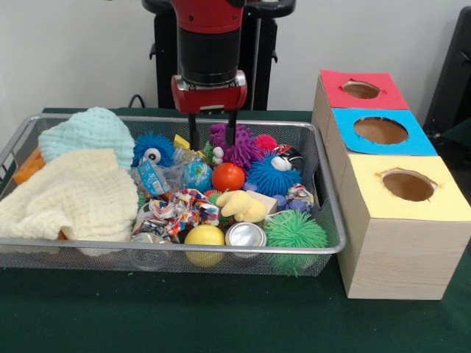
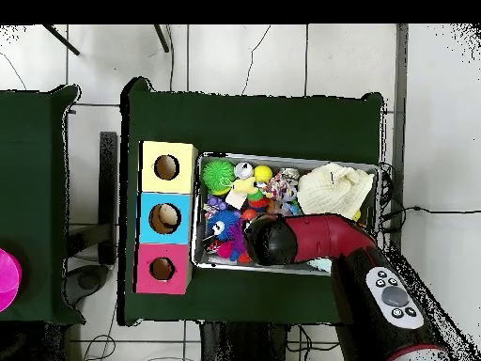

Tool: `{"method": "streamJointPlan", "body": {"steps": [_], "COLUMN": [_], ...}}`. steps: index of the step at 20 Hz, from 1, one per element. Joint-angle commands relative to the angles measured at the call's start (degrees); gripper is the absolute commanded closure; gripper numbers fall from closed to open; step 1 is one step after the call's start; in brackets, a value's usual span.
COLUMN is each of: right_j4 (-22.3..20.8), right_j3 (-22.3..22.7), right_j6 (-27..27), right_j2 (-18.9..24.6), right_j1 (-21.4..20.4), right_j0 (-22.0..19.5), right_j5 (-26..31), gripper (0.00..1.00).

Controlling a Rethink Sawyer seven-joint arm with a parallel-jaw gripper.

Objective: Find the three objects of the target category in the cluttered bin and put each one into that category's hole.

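My gripper (image 1: 213,138) hangs open over the back middle of the wire bin (image 1: 333,220), its two black fingers (image 1: 193,134) empty, just in front of a purple spiky ball (image 1: 239,149). Around it lie a blue spiky ball (image 1: 271,176), a blue fuzzy ball with an eye (image 1: 153,149), an orange ball (image 1: 228,176), a yellow plush (image 1: 243,206), a yellow ball (image 1: 204,237), a metal tin (image 1: 246,235) and a green spiky ball (image 1: 294,229). In the overhead view the arm (image 2: 310,240) covers the gripper; the green spiky ball (image 2: 218,174) shows.
Three wooden boxes with round holes stand beside the bin: red top (image 1: 360,90), blue top (image 1: 380,131), yellow top (image 1: 407,185). A cream knitted cloth (image 1: 73,195) and a teal one (image 1: 88,132) fill the bin's left end. A pink object (image 2: 5,282) sits at the overhead view's left edge.
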Motion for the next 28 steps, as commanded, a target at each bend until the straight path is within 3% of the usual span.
{"method": "streamJointPlan", "body": {"steps": [1,14,28], "right_j4": [2.8,6.0,9.7], "right_j3": [-6.8,-15.3,-13.0], "right_j6": [4.2,6.1,6.5], "right_j2": [1.6,-0.1,-2.8], "right_j1": [3.2,7.4,4.6], "right_j0": [1.4,6.5,7.8], "right_j5": [2.3,4.5,5.4], "gripper": [0.00,0.00,0.00]}}
